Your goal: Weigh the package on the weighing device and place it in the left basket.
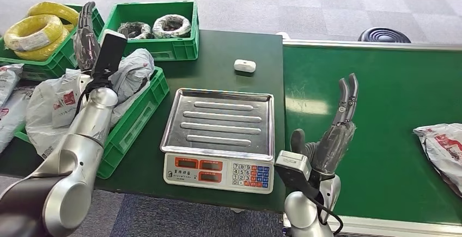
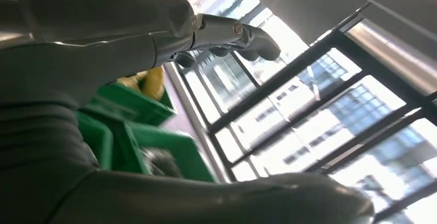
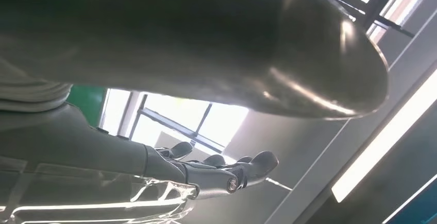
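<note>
I see green baskets (image 1: 143, 114), yellow cable coils (image 1: 35, 32), a ribbed silver scale (image 1: 220, 139), and my dark grey right hand (image 1: 333, 139).

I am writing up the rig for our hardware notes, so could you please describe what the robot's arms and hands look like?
Both arms are smooth, rounded silver-grey metal shells. The left hand and right hand are dark grey with long, slender, jointed fingers. A boxy camera module sits at each wrist, black on the left arm and grey on the right, each with a thin black cable. The wrist views show a glossy grey cover and thick grey thumb.
</note>
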